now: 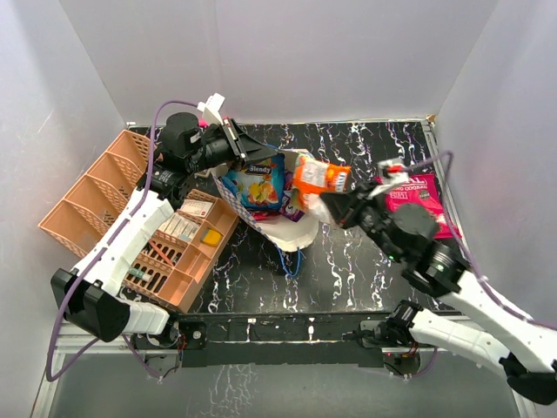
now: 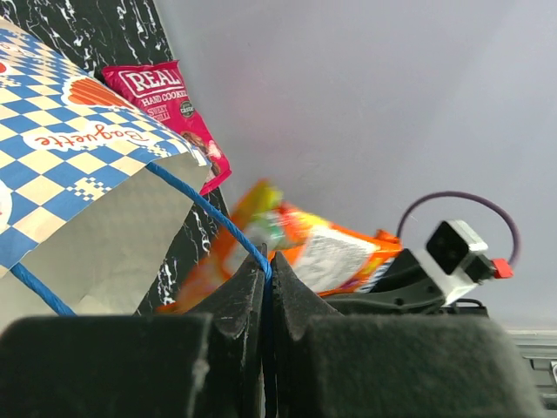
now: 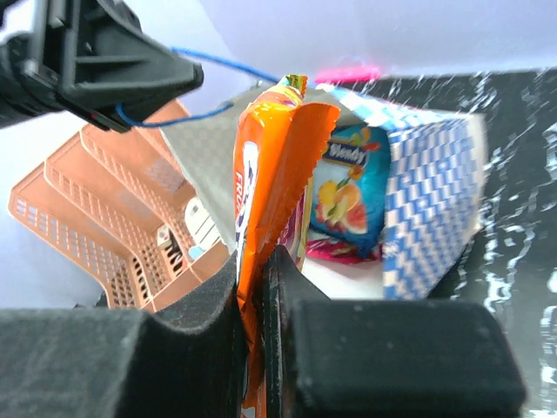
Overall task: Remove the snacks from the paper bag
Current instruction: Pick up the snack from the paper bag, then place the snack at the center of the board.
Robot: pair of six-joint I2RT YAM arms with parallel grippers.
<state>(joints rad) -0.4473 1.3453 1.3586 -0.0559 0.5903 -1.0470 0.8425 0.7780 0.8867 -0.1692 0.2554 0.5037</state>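
You have two grippers working. Your left gripper (image 2: 268, 261) is pinched tight on one thin blue cord (image 2: 204, 209) of the bag (image 3: 426, 200). In the top view it sits in the upper middle and holds that side of the bag up. There are two cords. The other cord (image 1: 291, 259) lies loose on the table (image 1: 348, 261), just below the bag.

There is one bag. It lies in the middle of the top view, and in the right wrist view its mouth gapes open toward that camera.

Your right gripper (image 3: 257, 261) is squeezed onto one orange packet (image 1: 318, 177). The packet is up in the air, just right of the bag's mouth in the top view. It stands up tall between the fingers in the right wrist view.

I count five packets. One is the orange packet in your right gripper. One pink packet (image 1: 418, 198) lies flat on the table at the right side of the top view, well apart from the bag. One blue packet (image 1: 259, 185) is inside the bag, with a purple one beside it. A second pink packet (image 3: 335, 252) lies under the blue one, also inside. I cannot tell if more hide deeper in.

One peach basket (image 1: 91, 196) sits at the left of the top view, beside the bag, with small things in its boxes.
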